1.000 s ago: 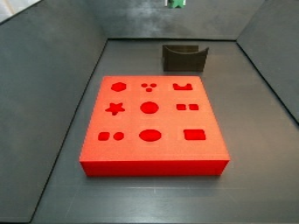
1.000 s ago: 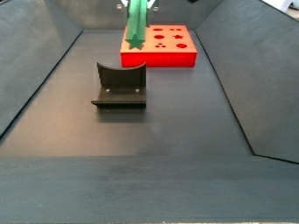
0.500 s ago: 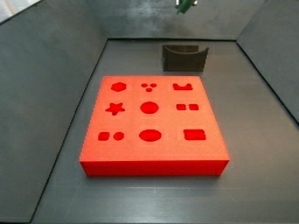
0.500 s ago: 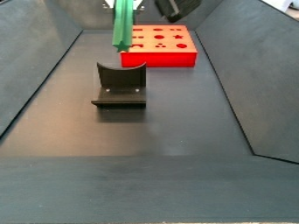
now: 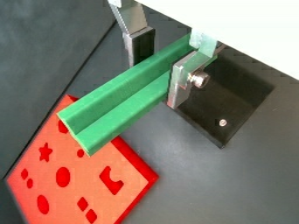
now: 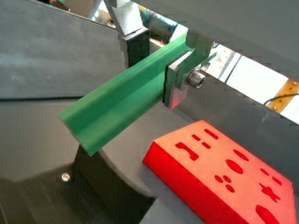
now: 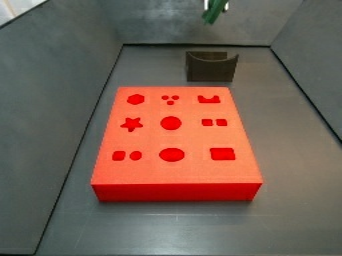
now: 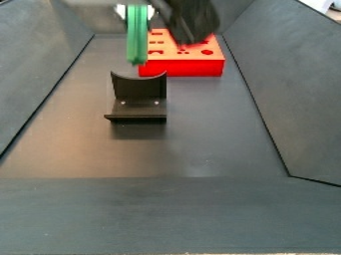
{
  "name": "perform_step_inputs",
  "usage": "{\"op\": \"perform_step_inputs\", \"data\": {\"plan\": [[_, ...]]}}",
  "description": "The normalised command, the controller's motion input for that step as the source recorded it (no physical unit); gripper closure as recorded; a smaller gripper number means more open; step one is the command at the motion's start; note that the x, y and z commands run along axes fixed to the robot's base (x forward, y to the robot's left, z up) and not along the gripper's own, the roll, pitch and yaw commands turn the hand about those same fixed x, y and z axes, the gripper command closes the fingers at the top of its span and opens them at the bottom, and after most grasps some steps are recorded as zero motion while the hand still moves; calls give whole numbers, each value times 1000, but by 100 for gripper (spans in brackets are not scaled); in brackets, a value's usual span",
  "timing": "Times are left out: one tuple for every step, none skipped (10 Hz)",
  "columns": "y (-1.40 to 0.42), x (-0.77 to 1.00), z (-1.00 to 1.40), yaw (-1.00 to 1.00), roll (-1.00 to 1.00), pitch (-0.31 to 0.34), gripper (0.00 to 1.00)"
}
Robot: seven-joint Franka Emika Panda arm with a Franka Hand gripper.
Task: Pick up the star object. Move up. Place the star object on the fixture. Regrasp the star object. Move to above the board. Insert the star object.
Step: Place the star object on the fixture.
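Nearest in a side view: bare dark floor, then the fixture [image 8: 136, 98], a dark notched block standing upright on its base plate. Just above its notch, the lower tip of the star object [image 8: 136, 38], hanging roughly upright, bright green, clear of the fixture as far as can be told; upper end just inside the frame edge. Beside it, a dark blurred mass of the gripper [image 8: 170, 14], mostly out of frame, fingers showing as pale shapes on both sides of the star object's upper end. Behind, the board [image 8: 182, 52], red, partly hidden by the star object and the gripper.

In both wrist views, the gripper [image 5: 158, 66] clamped across the star object [image 5: 122, 101] near one end, a silver finger [image 5: 186, 80] flat against a ridged side, the other finger [image 5: 135, 42] on the opposite side; the long free end jutting toward the camera. Beyond, the board [image 5: 76, 179] and the fixture [image 5: 230, 101], both cut off.

In a side view from the board's end: the board [image 7: 174, 140] near, the fixture [image 7: 211, 65] far, only a green sliver of the star object [image 7: 213, 11] at the frame's top.
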Motion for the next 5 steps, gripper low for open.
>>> {"op": "perform_step_inputs", "data": {"plan": [[141,138,-1000,-103,-1000,199,100],[136,156,-1000,-149,-810,198,100],[139,159,-1000,-166,-700,179,100],[140,163,-1000,-187,-535,139,100],[140,177,-1000,-201,-311,93,100]]}}
